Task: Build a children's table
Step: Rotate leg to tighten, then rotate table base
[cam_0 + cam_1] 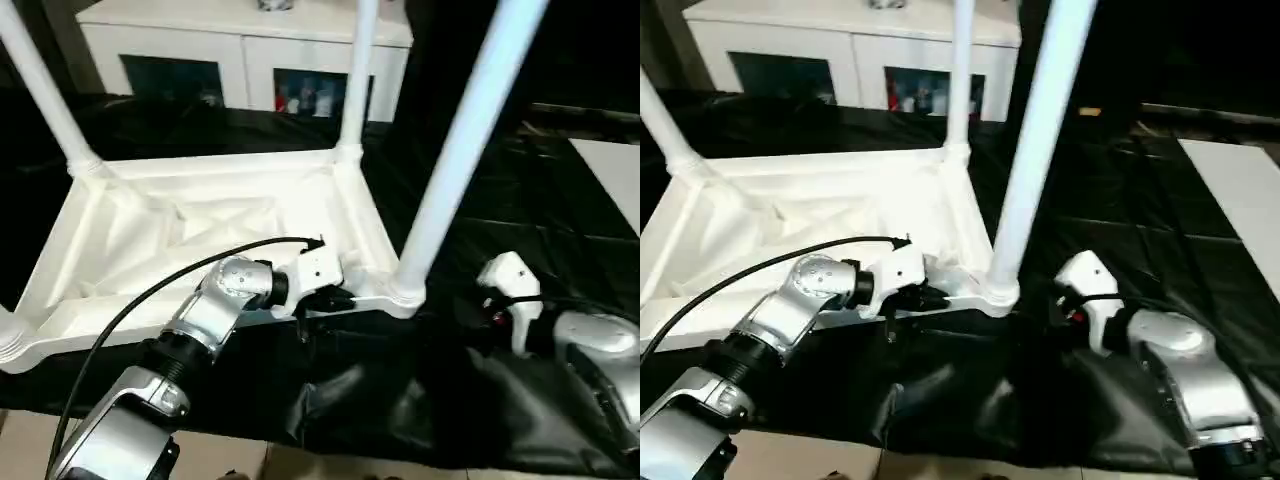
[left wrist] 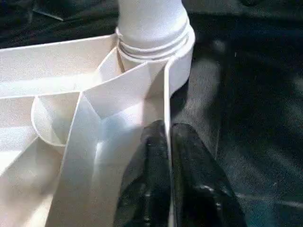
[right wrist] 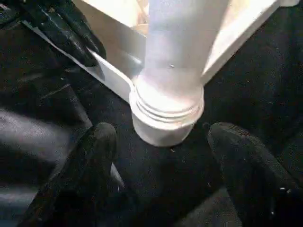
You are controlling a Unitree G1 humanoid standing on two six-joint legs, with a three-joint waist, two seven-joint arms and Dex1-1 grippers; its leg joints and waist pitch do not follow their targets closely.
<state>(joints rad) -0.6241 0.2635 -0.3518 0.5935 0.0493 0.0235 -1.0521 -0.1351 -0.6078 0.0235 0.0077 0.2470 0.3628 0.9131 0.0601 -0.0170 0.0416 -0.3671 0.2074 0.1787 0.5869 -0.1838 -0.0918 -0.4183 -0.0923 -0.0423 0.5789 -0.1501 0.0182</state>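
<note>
Overhead, four legs point(image 1: 455, 150) run off-frame — tops unseen.

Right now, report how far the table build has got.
Nearly done, it seems. The tabletop lies upside down on the black sheet, and a leg stands at each corner in view, the near leg seated in its socket. In hand: the left gripper pinches the top's rim beside that leg, while the right gripper stands open just short of its base. Left: probably turning the table upright.

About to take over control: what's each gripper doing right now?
Left gripper: shut on the table top's rim, beside the near-right leg.
Right gripper: open, holding nothing, facing that leg's base.
</note>
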